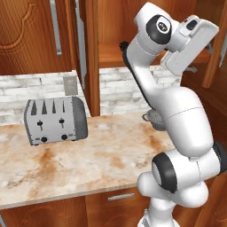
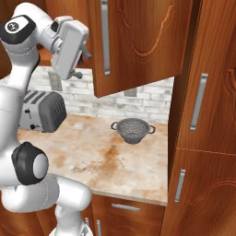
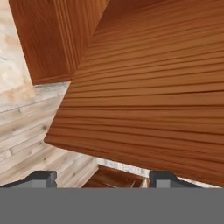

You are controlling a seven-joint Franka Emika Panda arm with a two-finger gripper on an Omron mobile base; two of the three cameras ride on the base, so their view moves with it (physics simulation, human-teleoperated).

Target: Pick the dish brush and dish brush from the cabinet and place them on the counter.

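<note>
Hand view, fingers (image 3: 103, 178) spread wide and empty, cabinet (image 3: 148, 96) underside edge close ahead.

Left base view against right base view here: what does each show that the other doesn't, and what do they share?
Left base view alone: the whole toaster, and the open cabinet's shelf edge behind the arm.
Right base view alone: the whole mesh colander standing clear, and the tall cabinet column with long bar handles at right.
Both: the toaster, the marbled counter, the brick backsplash and the raised arm.
</note>
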